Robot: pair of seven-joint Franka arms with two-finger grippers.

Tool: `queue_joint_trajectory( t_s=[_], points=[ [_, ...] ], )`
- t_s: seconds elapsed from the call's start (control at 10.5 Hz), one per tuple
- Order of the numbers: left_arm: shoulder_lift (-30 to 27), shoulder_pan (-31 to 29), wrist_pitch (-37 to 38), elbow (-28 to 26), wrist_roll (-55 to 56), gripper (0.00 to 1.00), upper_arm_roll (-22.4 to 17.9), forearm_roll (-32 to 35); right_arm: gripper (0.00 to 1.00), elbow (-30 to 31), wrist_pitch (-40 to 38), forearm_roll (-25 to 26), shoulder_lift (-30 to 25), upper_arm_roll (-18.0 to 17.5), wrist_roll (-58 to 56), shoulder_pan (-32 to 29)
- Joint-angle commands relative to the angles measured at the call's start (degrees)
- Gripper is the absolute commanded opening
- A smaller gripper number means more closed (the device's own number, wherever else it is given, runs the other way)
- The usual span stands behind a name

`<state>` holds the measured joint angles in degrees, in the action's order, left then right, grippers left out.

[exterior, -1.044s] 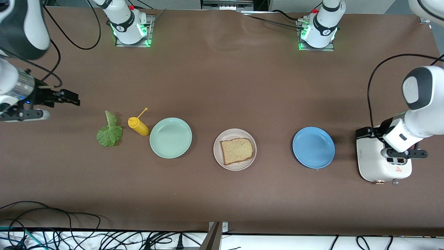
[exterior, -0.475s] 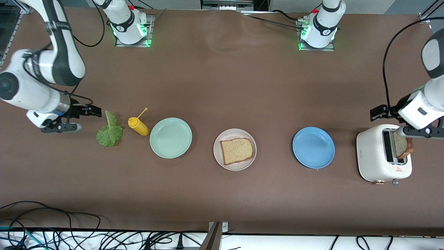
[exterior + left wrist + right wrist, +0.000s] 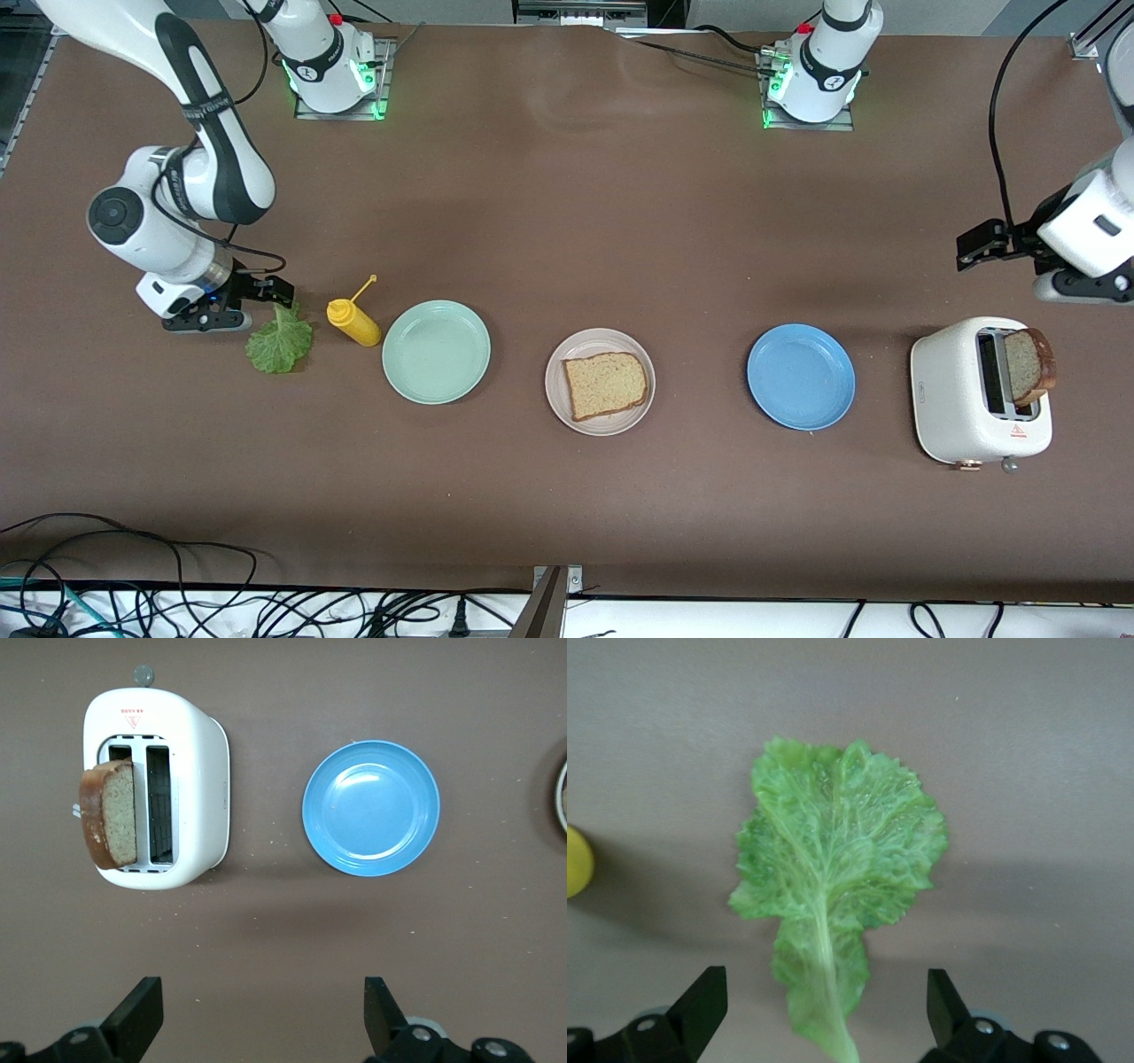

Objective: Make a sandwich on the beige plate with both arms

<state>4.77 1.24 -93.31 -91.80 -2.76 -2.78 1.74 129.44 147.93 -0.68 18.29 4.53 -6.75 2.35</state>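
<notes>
While both arms are off their targets, these are the slips I am watching for from my desk:

Right gripper [image 3: 282, 291]: spread wide and empty, directly over the stem end of the ruffled green lettuce leaf [image 3: 278, 341]; in the right wrist view its fingertips [image 3: 700, 1005] straddle the thin stem of the leaf [image 3: 837, 873]; I judge a pinch there could tear the stalk or let the limp blade flop and fold on the way over.

Yellow squeeze bottle [image 3: 354, 322]: lying just beside the leaf, toward the plates; I reckon a sideways drift on descent could knock it rolling.

Left gripper [image 3: 973, 245]: wide apart and carrying nothing, over bare brown tabletop beside the white two-slot toaster [image 3: 978, 390]; the wrist view shows its fingertips [image 3: 142, 1010] clear of everything.

Second tan bread slice with a dark crust [image 3: 1028, 364]: standing up out of one toaster slot [image 3: 108, 812], leaning; I fear a grab on the crust edge could tip the toaster or crumble the slice.

Round pale beige plate [image 3: 558, 377]: mid-table, between the mint-green plate [image 3: 436, 351] and the round blue plate [image 3: 800, 377]; one tan bread slice [image 3: 606, 384] already lies flat on it; lettuce dropped off-centre could drape over the rim.

Order: my guess is lettuce must land first; if the toaster slice arrives sooner, the stack comes out wrong.
</notes>
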Motion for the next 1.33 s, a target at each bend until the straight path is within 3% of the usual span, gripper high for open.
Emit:
queue_joint_trajectory(
  t_s=[0.0, 0.19, 0.28, 0.38, 0.66, 0.76, 1.23],
  points=[
    [-2.4, 4.2, 1.6, 0.7, 1.0, 1.0, -4.3, -1.5, 1.0, -0.1, 2.5, 0.9, 2.3, 0.0, 0.3, -0.3],
    [-3.1, 4.2, 1.6, 2.0, 2.9, 1.0, -4.3, -2.3, 1.0, -0.1, 4.1, 0.9, 4.0, 0.0, 0.3, -0.3],
    [-3.0, 4.1, 2.0, 3.1, 3.0, 1.0, -4.3, -3.5, 0.94, -0.2, 4.0, 0.9, 3.9, 0.0, 0.3, -0.2],
    [-3.1, 4.1, 2.9, 3.4, 2.9, 1.0, -4.3, -3.8, 0.78, -0.2, 4.0, 0.9, 3.9, 0.0, 0.2, -0.2],
    [-4.7, 3.7, 4.7, 3.6, 2.6, 1.0, -4.1, -4.3, 0.16, -0.2, 3.5, 0.9, 3.4, 0.0, -0.1, -0.2],
    [-5.2, 3.6, 5.1, 3.3, 2.5, 1.0, -4.0, -5.4, 0.01, -0.3, 3.5, 0.9, 3.4, 0.0, 0.1, -0.2],
    [-7.0, 3.7, 6.0, 1.7, 2.8, 1.0, -2.1, -5.3, 0.0, -3.2, -0.1, 0.9, 2.5, -0.2, 0.0, -0.2]
  ],
)
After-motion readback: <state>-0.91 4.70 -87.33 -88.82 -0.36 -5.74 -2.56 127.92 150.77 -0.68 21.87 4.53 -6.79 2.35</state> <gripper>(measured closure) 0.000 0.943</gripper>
